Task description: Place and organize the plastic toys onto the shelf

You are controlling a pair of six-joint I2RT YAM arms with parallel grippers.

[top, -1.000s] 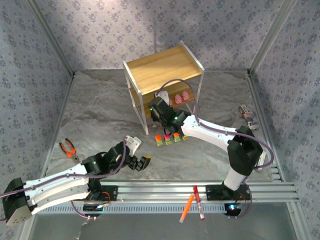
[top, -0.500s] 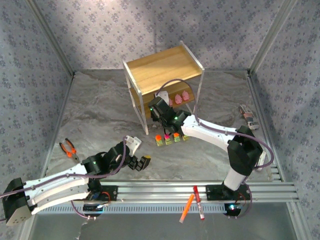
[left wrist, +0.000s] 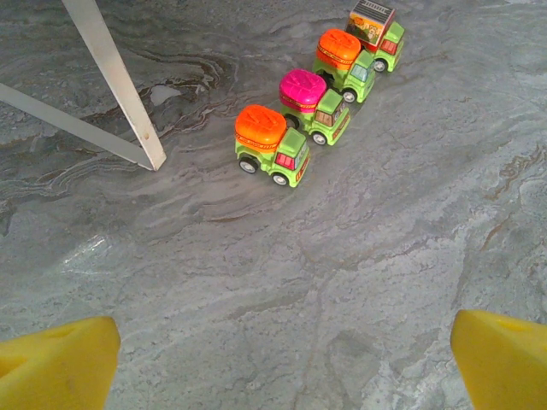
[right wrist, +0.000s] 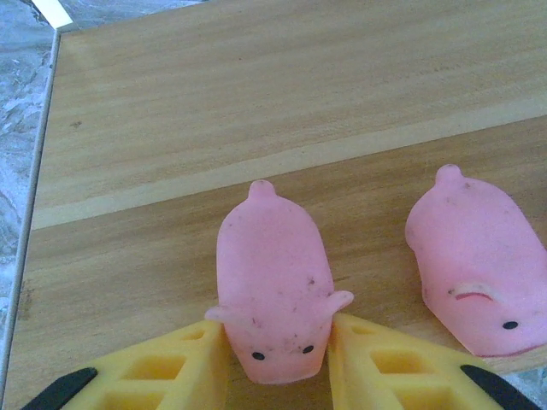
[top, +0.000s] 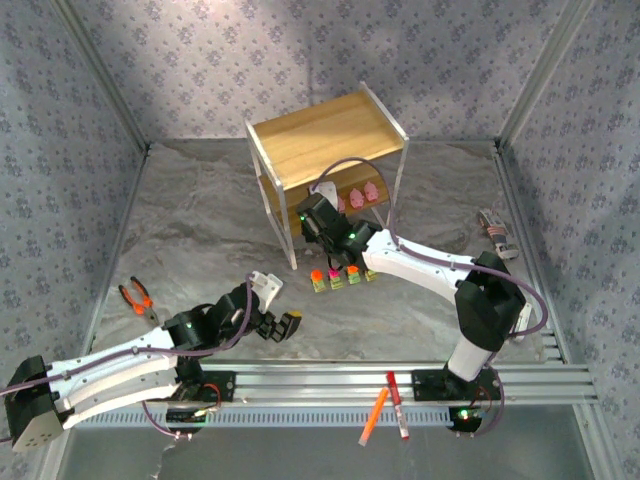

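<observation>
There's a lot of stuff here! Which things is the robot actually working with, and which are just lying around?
For the job: shelf, four trucks, pink pigs.
Lying about: pliers, orange marker, red marker.

Supporting surface: grey marbled table [top: 200,230]. Standing on it, the shelf [top: 325,135], white-framed with wooden boards. Beside its front leg [left wrist: 115,81], a tight diagonal row of trucks on the tabletop: orange-topped truck [left wrist: 272,145], pink-topped truck [left wrist: 312,107], second orange-topped truck [left wrist: 349,64], grey-topped truck [left wrist: 376,30]. Orange-handled pliers [top: 137,300] lie near the left edge. On the lower board [right wrist: 256,111]: pink pig [right wrist: 273,282], and second pink pig [right wrist: 479,273] just beside it, apart.
</observation>
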